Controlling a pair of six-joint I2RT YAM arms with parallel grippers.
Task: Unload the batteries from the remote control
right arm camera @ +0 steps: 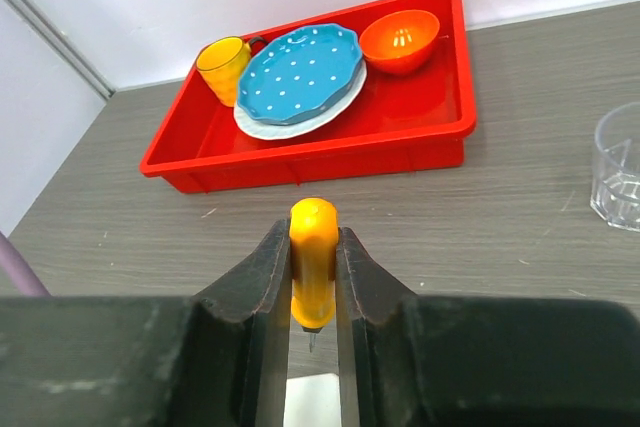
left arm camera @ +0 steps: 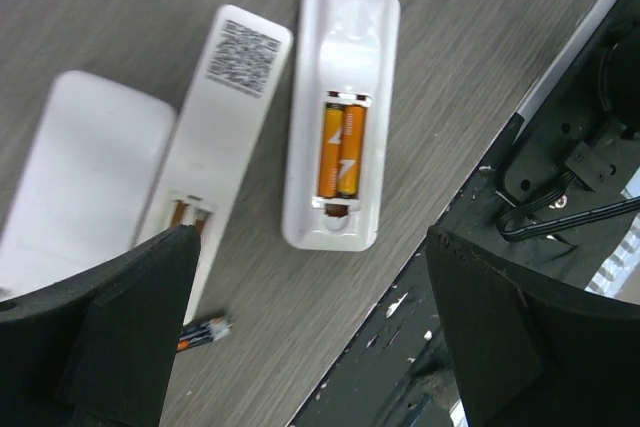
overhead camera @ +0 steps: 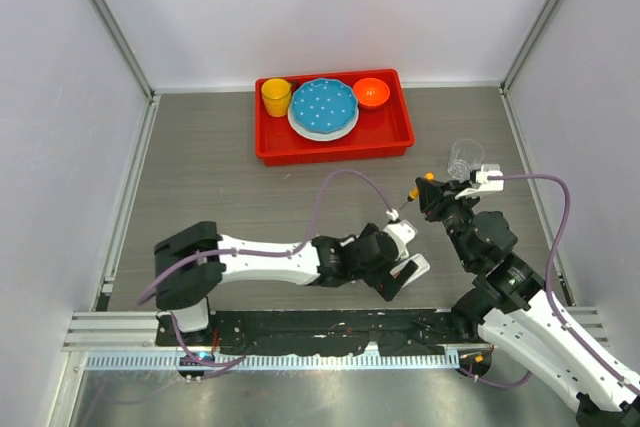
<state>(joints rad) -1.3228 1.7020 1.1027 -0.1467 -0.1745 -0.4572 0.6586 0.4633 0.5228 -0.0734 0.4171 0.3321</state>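
Your left gripper [left arm camera: 312, 282] spread wide over the opened white remote [left arm camera: 345, 57], two orange batteries [left arm camera: 341, 151] sitting side by side in its compartment, one loose battery [left arm camera: 203, 331] lying on the table [left arm camera: 120, 7] beside one fingertip, your right gripper [right arm camera: 314, 282] pinched tight on the orange screwdriver [right arm camera: 313, 232].

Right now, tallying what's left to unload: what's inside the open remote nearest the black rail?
Two orange batteries lie side by side in that remote; they cover the compartment floor, so nothing beneath them shows.

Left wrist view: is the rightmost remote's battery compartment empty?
No, two orange batteries lie side by side inside that remote.
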